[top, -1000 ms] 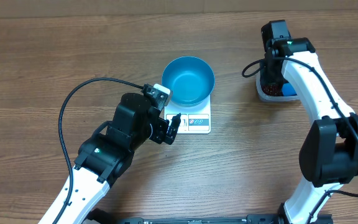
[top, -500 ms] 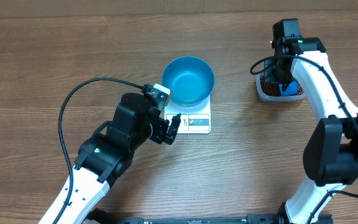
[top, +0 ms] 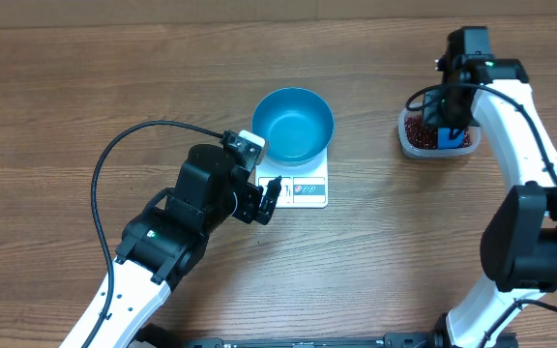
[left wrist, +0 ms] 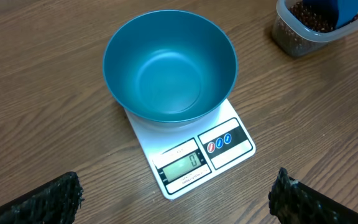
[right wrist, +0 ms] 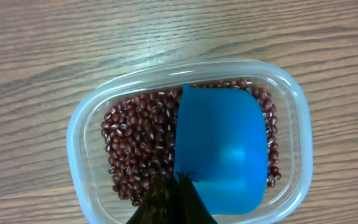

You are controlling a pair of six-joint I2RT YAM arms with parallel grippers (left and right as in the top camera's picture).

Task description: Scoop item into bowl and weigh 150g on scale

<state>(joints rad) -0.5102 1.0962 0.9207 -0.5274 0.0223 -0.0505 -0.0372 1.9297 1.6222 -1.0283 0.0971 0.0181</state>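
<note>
A wooden table [top: 66, 97] carries a two-arm weighing rig; the left gripper [top: 267, 200] hangs at 8 o'clock of the scale [top: 303, 190], jaws spread wide and holding nothing; the right gripper [right wrist: 176, 193] hovers over the tub [top: 409, 145], jaws pressed together at the near edge of the scoop [right wrist: 222, 149], whose handle, hidden between them, they appear to pinch. The bowl [top: 293, 130] sits empty on the scale's 12 o'clock half, display and buttons clear at 6 o'clock; the display appears to read zero. The clear tub stands well apart, at 3 o'clock of the bowl; inside it the blue scoop, itself empty, covers the 3 o'clock side, with the beans [right wrist: 138, 143] showing mostly at 9 o'clock and in a thin fringe round the scoop. None has reached the bowl. The beans look hard, smooth and loose; they should pour freely, roll and bounce off a tilted scoop, so they cannot be pinched; the sensible hold is the scoop's handle, bowl of the scoop kept level in transit.
</note>
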